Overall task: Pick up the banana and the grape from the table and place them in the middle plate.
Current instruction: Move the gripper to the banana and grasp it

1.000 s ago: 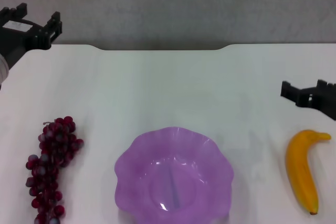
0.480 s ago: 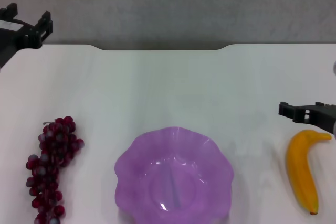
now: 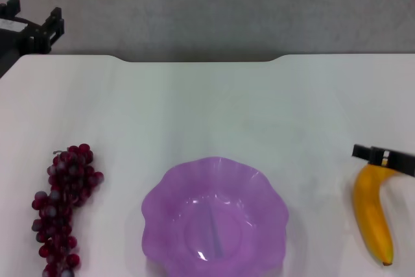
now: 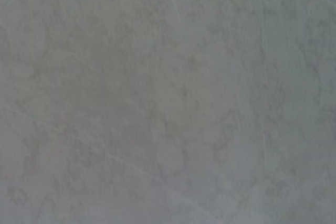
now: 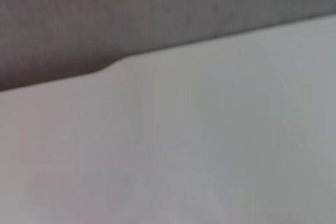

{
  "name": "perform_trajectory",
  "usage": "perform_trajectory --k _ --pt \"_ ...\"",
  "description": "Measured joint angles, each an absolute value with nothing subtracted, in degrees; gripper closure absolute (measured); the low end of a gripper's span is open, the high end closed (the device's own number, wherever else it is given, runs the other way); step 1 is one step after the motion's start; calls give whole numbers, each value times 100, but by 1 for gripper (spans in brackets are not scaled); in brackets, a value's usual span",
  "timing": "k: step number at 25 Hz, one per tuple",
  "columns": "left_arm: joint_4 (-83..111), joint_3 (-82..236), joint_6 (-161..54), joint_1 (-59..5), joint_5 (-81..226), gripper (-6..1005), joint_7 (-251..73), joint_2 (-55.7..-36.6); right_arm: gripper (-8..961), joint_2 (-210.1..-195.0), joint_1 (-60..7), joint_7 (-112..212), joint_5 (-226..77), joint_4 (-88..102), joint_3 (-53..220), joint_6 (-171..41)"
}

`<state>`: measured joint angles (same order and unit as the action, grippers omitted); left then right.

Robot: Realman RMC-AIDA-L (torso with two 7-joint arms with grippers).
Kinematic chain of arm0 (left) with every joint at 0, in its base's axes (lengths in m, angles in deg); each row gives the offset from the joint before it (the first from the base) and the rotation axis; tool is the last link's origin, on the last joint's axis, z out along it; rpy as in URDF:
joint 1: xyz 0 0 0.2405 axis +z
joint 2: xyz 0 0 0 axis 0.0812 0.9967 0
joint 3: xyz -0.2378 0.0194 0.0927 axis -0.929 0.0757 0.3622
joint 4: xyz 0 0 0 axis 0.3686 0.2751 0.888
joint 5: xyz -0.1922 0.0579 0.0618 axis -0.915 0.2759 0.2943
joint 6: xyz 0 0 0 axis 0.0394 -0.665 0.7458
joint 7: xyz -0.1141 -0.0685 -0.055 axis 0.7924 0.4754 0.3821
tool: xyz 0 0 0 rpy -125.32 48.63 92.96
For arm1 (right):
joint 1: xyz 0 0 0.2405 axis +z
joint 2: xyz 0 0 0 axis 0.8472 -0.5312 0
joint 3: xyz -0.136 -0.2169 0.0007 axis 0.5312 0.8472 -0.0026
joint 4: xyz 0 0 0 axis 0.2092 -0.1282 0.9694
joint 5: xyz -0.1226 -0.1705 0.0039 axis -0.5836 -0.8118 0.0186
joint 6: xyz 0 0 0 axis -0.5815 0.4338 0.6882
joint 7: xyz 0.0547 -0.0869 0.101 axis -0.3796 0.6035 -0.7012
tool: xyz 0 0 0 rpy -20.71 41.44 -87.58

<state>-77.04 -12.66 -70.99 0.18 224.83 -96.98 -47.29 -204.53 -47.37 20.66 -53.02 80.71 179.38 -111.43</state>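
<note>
The banana (image 3: 372, 215) lies on the white table (image 3: 214, 108) at the right, its dark tip toward the near edge. The grape bunch (image 3: 61, 212) lies at the left. The purple middle plate (image 3: 150, 202) sits between them, with nothing in it. My right gripper (image 3: 386, 159) is at the right edge, right over the banana's far end and partly out of frame. My left gripper (image 3: 32, 21) is open and empty, off the table's far left corner, well away from the grapes. Neither wrist view shows a fruit or the plate.
The table's notched far edge (image 3: 201, 60) runs across the back, with a grey surface (image 3: 214, 4) behind it. The right wrist view shows that edge (image 5: 113, 64) and bare tabletop. The left wrist view shows only a grey surface (image 4: 168, 98).
My right gripper has come nearer and lower, from beyond the banana to just over its far end. My left gripper has drifted a little left and back. The fruits and plate have not moved.
</note>
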Motion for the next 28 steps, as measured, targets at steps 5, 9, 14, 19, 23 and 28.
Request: perform_trajectory --k 5,9,14,19,23,28 --pt "-7734 -1287 -7109 11 22485 313 -9745 -4728 92 -20451 -4517 2202 -4966 7621 17932 -11124" --pt "-7758 -1317 -7121 8 22485 313 -9775 -4731 92 -20454 -4446 2219 -4874 7487 17973 -11112" --pt "-7766 -1323 -7168 -42 22485 314 -9782 -4728 92 -20461 -4442 2227 -4869 7466 17968 -11145" --pt "-7763 -1343 -7178 -45 22485 314 -9794 -4733 93 -20463 -4480 2215 -4865 7472 17938 -11144" --pt "-7763 -1357 -7178 -45 22485 314 -9797 -4734 93 -20466 -4524 2160 -4862 7468 17921 -11084" --pt "-7764 -1354 -7272 -94 22485 314 -9846 -4734 93 -20473 -4505 2119 -4862 7344 17909 -11053"
